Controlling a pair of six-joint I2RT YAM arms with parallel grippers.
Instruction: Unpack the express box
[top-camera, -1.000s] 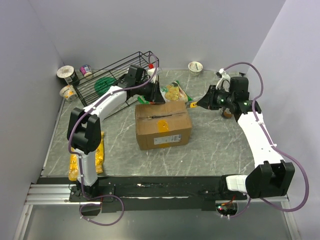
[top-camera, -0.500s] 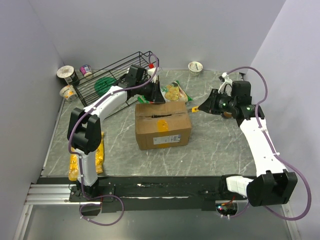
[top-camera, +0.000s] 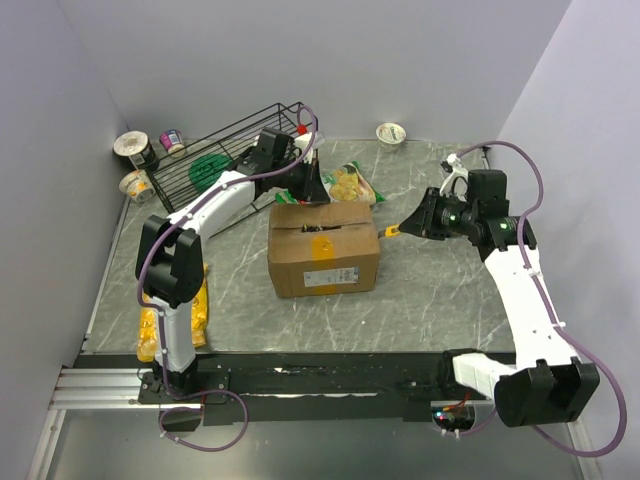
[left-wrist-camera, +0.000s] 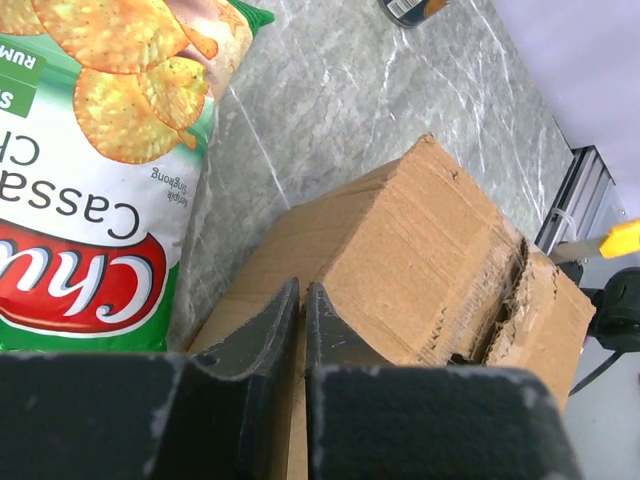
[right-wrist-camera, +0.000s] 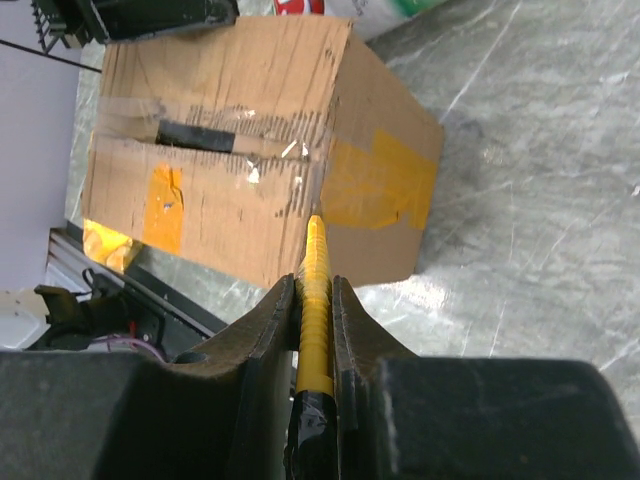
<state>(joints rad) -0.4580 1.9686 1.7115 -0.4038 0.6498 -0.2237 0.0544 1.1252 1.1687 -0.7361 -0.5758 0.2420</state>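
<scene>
The express box (top-camera: 322, 248) sits mid-frame in the top view, nudged slightly left since a second ago, its taped seam torn (cutting looks still under way). At its upper edge the left gripper (left-wrist-camera: 302, 292) has narrowed almost together, though I cannot tell whether it holds cardboard. The right gripper (top-camera: 412, 222), clamped on the yellow box cutter (right-wrist-camera: 316, 250), has moved toward the near side.

Black wire basket (top-camera: 240, 140) sat back-left, with a round green lid (top-camera: 208, 165) in it. Cups (top-camera: 131, 146) stood by the left wall. Green cassava chip bag (left-wrist-camera: 100, 150) lay mid-back, yellow bag (top-camera: 148, 335) near-left, white tub (top-camera: 391, 133) at the rear. Yellow cutter (right-wrist-camera: 316, 290) pointed left.
</scene>
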